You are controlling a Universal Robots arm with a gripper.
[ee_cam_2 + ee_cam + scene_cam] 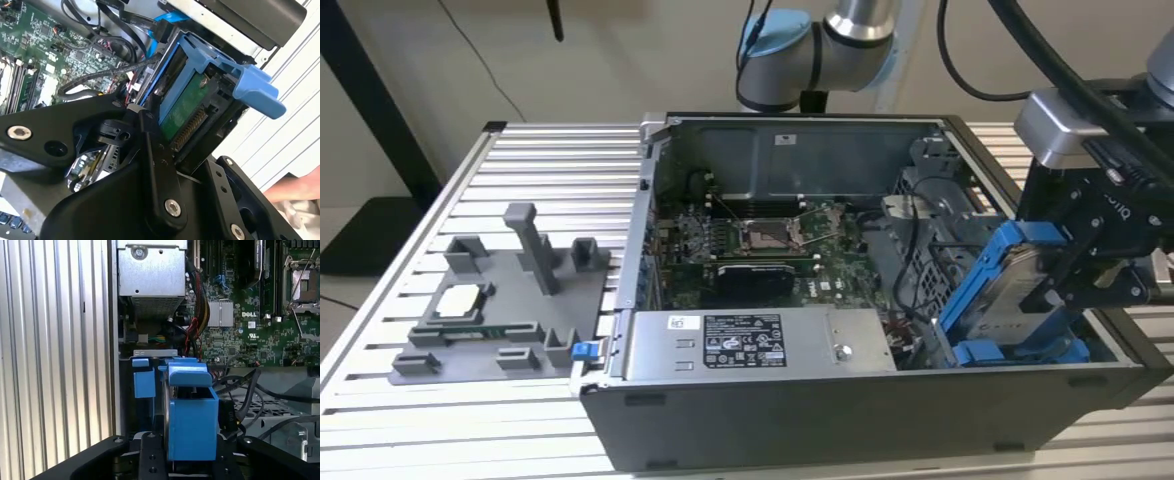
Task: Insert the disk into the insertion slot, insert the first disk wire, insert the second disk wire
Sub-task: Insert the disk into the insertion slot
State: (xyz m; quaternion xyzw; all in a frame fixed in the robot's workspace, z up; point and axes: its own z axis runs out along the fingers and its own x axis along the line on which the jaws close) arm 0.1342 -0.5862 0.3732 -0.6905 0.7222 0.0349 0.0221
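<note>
My claw (1051,292) is clamped on the disk (1014,290), one finger (156,170) pressed against each of its broad faces. The disk stands tilted on end just beside the power-supply box (747,345), at that box's end on the exterior view's right. Its lower end is down by the insertion slot (987,352). I cannot tell whether it has entered the slot.

The main risk, as I judge it, is the tilt. If the frame meets the slot at this angle, it may jam against a slot wall or against the blue tabs (143,380) beside the power-supply box. It may also slip in my grip.

Loose black cables (250,390) lie close to the disk, on its side away from the power-supply box. One could get pinched under the frame or snagged by a finger. The green board (187,107) and the connector pins on the disk's underside are exposed, so a scrape against metal could damage them.

In the second wrist view a person's arm (295,190) lies near the claw, and I need to keep clear of it.

On writing, the power-supply box carries a white and black printed label (740,342). The motherboard (250,315) has white print next to the power-supply box. I am not reading either one out.
</note>
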